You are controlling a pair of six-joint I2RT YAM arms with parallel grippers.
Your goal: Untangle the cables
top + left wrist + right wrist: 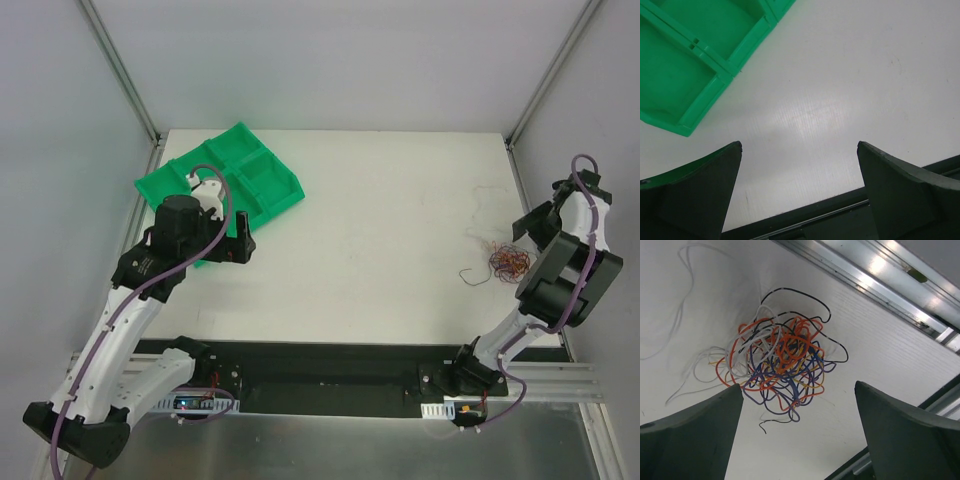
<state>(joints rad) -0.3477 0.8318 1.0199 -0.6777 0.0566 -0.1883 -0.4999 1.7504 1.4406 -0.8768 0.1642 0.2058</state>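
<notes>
The cables [506, 262] form a small clump of thin red, orange, blue, black and white wires on the white table at the right. In the right wrist view the cables [780, 360] lie just ahead of my right gripper [799, 385], which is open and touches nothing. One black wire end [762, 426] trails towards the fingers. Seen from above, the right gripper [527, 230] hovers close beside the clump. My left gripper [799, 145] is open and empty over bare table; from above, the left gripper [238, 246] sits far to the left, next to the green tray [262, 185].
The green tray [670, 85] has several compartments, and those I can see hold nothing. A loose white wire [682, 270] curls away from the clump. A single dark strand [470, 274] lies left of it. A metal rail [880, 280] runs along the table's right edge.
</notes>
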